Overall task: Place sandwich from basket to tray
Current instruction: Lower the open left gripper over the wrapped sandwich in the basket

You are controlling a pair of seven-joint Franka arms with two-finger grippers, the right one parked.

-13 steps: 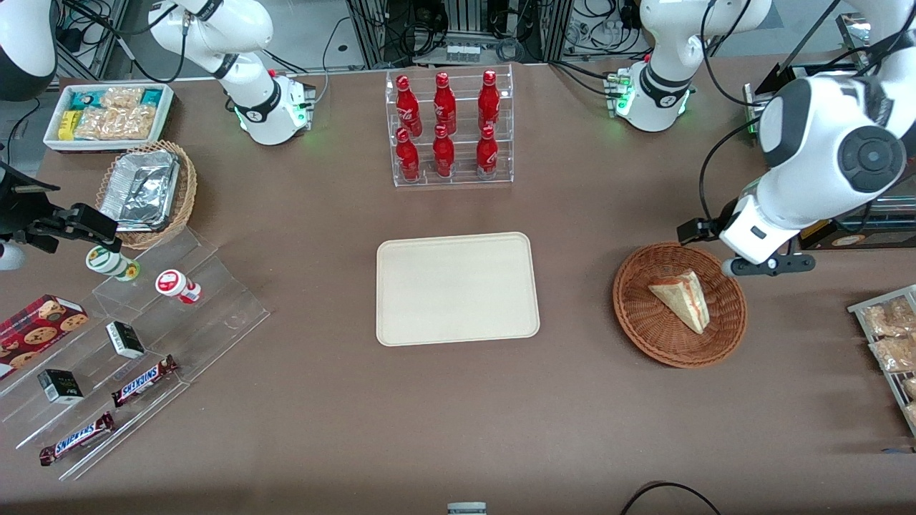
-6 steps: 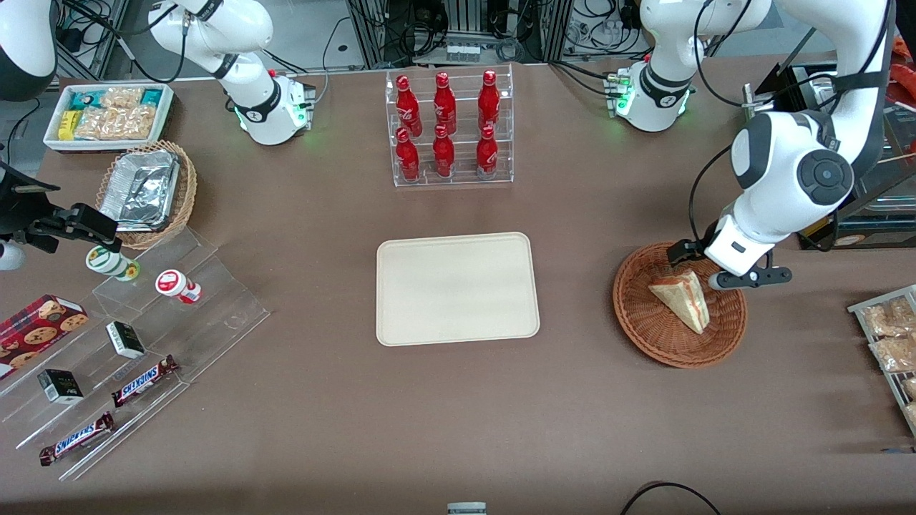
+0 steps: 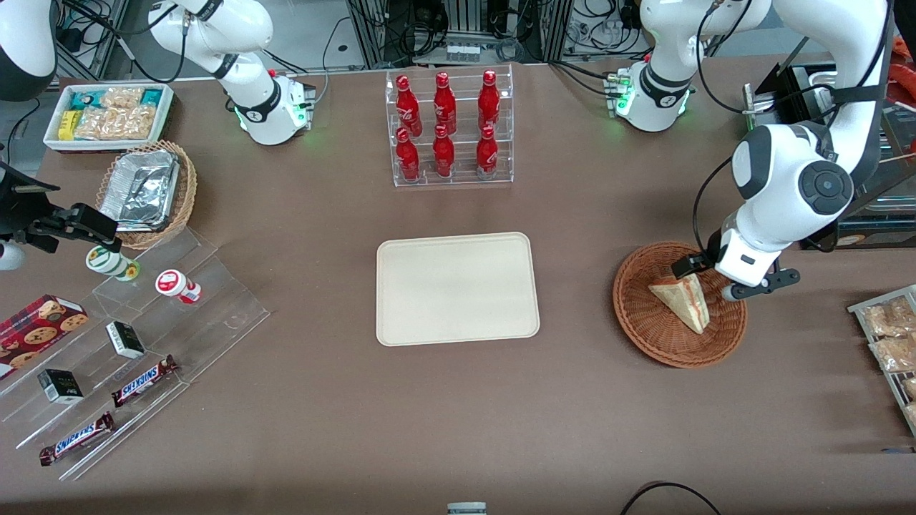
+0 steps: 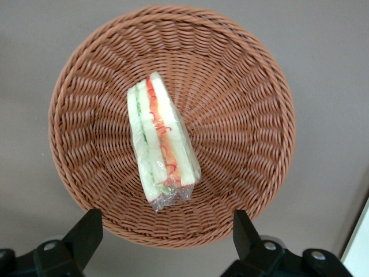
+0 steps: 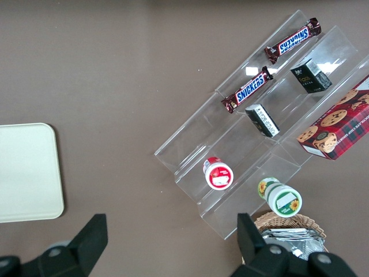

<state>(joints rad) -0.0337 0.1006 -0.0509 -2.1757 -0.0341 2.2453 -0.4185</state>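
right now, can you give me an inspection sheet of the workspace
surface: brown table, no spills seen.
job's things: sandwich lies wrapped in the basket; the tray holds nothing yet.
clutter: rack of red bottles farther from the front camera than the tray; clear stepped stand with Snickers bars and small boxes, a foil-container basket and a snack box toward the parked arm's end.
grippers: gripper hovers above the basket, fingers open and apart, touching nothing.
cables: black cable along the working arm; a loop at the table edge nearest the front camera.
surroundings: equipment racks and wiring past the table edge.
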